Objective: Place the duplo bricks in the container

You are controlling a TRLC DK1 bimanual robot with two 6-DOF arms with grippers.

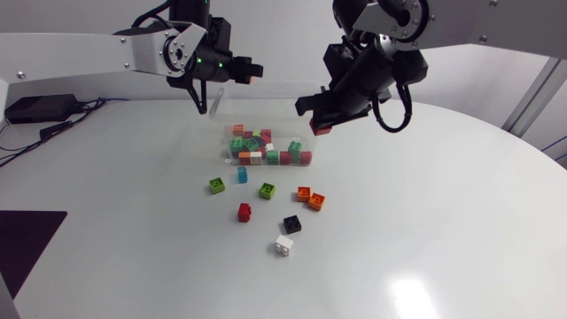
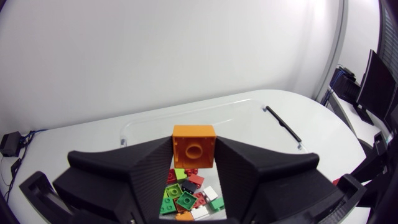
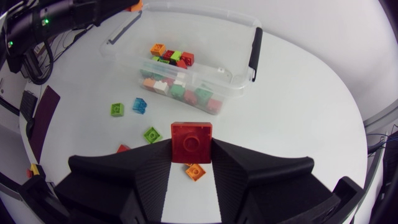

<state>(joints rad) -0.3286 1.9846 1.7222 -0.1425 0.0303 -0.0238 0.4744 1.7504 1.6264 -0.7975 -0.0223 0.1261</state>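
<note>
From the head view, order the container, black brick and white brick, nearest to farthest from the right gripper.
1. Container, just beside the right gripper.
2. Black brick, loose on the table.
3. White brick, just beyond the black one.

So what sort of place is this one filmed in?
Probably a robotics lab bench set up for a sorting exercise. Two arms work over a white round table. The left gripper is shut on an orange duplo brick, the right gripper on a red duplo brick, near a clear plastic container of bricks.
</note>
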